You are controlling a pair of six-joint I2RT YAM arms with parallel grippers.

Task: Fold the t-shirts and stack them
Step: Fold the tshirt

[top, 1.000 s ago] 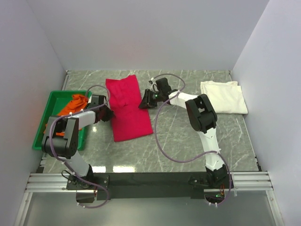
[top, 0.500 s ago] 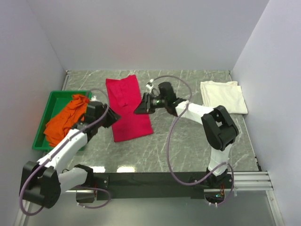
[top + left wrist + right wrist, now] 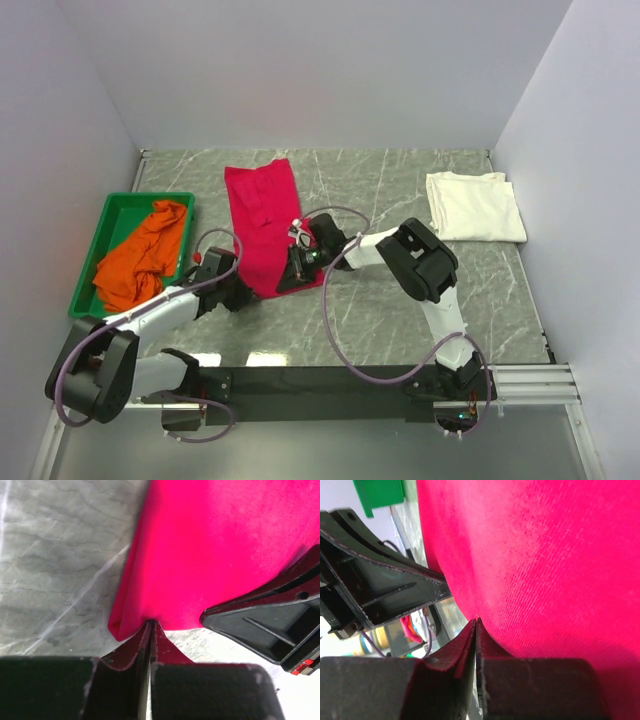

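Grey marbled surface [image 3: 400,320] with three t-shirts on or beside it. The crimson t-shirt [image 3: 262,215] is the one being worked: it lies flat left of centre as a long narrow strip running from the far side toward the arms, so the lengthwise folds look done. The cream t-shirt [image 3: 475,206] sits folded at far right, well apart, probably the base of the stack. The green bin [image 3: 122,212] at left holds the orange t-shirt [image 3: 140,255], crumpled and not yet folded. Both arms reach low to the near end of the crimson strip. The left hand [image 3: 240,290] is at its near-left corner and the right hand [image 3: 295,272] near the middle of its near edge, close beside each other. In the left wrist view the left hand [image 3: 150,630] has its fingers pressed together, pinching a bit of the crimson edge. The right wrist view shows the right hand [image 3: 476,627] doing the same on its side. Step in hand, as a judgement: the near hem is gripped for the crosswise fold. The next move likely calls for lifting both gripped spots together, level, carrying them over toward the far end and laying them down square. Uneven lift or a thin pinch slipping could skew the fold.
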